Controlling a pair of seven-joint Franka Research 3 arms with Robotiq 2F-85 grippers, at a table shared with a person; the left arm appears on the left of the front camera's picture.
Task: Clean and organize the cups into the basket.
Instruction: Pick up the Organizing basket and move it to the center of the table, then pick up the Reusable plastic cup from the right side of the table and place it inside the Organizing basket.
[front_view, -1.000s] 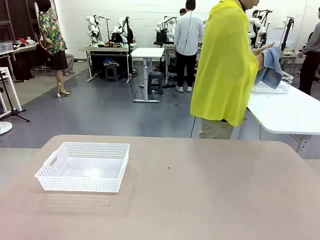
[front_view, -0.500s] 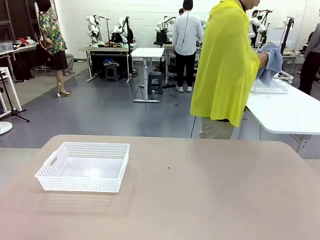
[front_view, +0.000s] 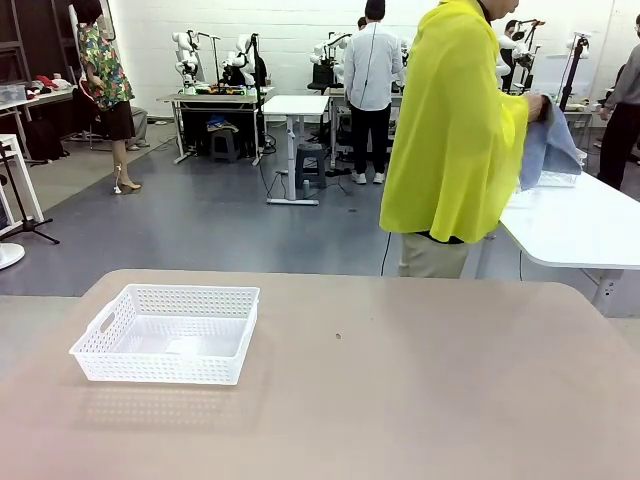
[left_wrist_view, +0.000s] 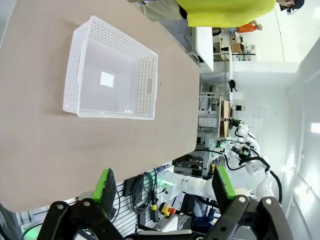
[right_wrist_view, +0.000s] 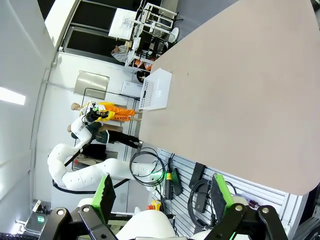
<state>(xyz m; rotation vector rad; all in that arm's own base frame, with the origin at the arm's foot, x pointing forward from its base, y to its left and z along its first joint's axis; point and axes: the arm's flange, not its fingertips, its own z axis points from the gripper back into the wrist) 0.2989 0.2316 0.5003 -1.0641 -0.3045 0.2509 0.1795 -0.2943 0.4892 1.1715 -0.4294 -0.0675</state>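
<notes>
1. Well, your white mesh basket (front_view: 160, 367) sits near the table's (front_view: 420, 400) left edge, open side up, likely parked there to receive cups.
2. Your left gripper (left_wrist_view: 163, 176) and right gripper (right_wrist_view: 161, 182) hang above the table, fingers spread, pinching nothing.
3. Beyond the far edge, the person's hand (front_view: 537, 103) clutches a blue cloth (front_view: 555, 150), probably for wiping.

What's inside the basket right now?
The basket holds only a pale square patch on its floor. The left wrist view looks straight in, so no part of the floor is covered.
</notes>
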